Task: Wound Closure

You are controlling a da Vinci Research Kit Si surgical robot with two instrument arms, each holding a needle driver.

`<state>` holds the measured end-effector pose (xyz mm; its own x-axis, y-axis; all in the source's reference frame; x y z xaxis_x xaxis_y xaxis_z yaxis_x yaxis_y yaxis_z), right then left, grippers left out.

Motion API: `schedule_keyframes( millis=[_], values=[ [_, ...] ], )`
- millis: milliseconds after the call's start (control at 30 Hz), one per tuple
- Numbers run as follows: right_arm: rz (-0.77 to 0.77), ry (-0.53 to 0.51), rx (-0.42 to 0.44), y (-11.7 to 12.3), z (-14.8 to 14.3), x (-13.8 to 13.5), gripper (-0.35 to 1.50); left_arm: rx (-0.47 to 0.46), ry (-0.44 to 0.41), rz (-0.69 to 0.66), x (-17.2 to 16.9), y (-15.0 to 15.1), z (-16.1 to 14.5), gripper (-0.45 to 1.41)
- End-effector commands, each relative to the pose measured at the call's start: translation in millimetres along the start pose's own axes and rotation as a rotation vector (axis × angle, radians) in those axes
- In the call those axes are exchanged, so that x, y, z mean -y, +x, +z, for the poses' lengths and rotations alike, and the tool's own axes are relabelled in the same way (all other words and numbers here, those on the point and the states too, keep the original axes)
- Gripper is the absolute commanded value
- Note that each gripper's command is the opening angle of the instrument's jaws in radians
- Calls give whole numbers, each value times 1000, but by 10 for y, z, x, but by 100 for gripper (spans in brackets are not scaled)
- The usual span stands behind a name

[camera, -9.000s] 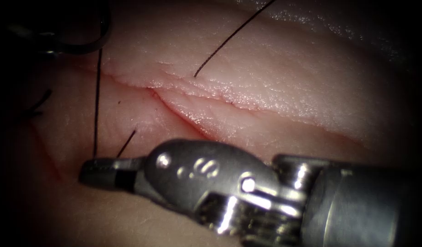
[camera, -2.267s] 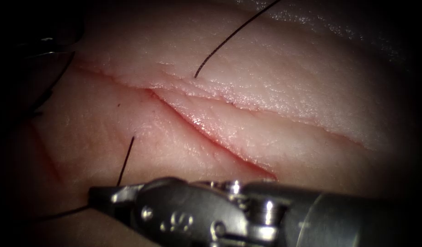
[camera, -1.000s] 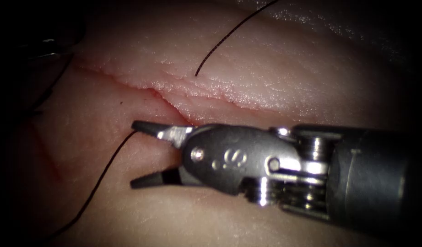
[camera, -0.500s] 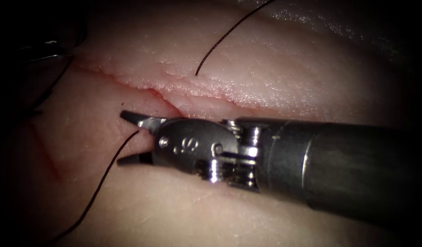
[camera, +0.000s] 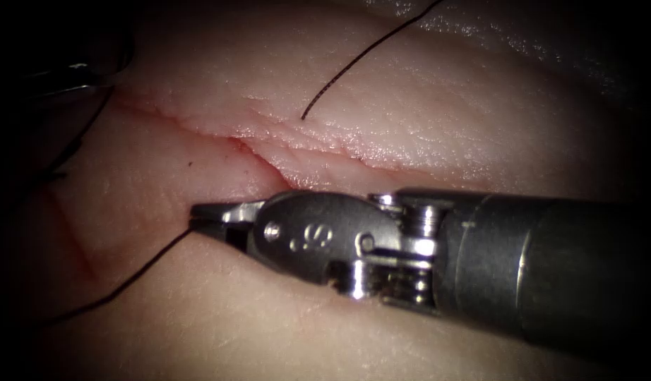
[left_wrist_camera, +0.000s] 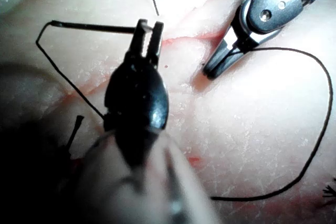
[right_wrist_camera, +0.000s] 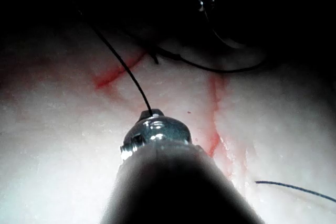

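Right tool (camera: 198, 215) has its jaws closed on the thread (camera: 138, 271), gripped at the tips just left of the cut (camera: 269, 166) (same grip seen in the left wrist view, tool tip (left_wrist_camera: 210, 71) pressed to the tissue (camera: 445, 127)). Thread is thin, dark, slack: it leaves the jaws and curves away down-left over the tissue. Second strand (camera: 354, 63) lies across the tissue above the cut, free end near its edge. Left tool (left_wrist_camera: 148, 34) has its jaws nearly closed on a dark straight piece, thread or needle, can't tell which. Cut is a thin reddish line, edges close together, red fluid (right_wrist_camera: 113, 74) streaked beside it.
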<state>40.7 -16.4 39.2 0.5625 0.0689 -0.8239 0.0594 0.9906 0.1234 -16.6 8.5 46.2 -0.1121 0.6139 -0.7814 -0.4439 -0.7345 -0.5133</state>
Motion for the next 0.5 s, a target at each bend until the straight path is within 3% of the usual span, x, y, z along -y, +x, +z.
schedule_keyframes(
  millis=[33,200,500],
  values=[
    [-3,15,-7,11,5,9,-35,0,-1,-1,-1,-6,6,-45],
    [-12,72,-15,30,4,26,-35,0,-1,-1,-2,-6,6,-45],
    [-40,191,-55,85,11,66,-35,0,-1,-1,-2,-6,5,-45]
  ],
)
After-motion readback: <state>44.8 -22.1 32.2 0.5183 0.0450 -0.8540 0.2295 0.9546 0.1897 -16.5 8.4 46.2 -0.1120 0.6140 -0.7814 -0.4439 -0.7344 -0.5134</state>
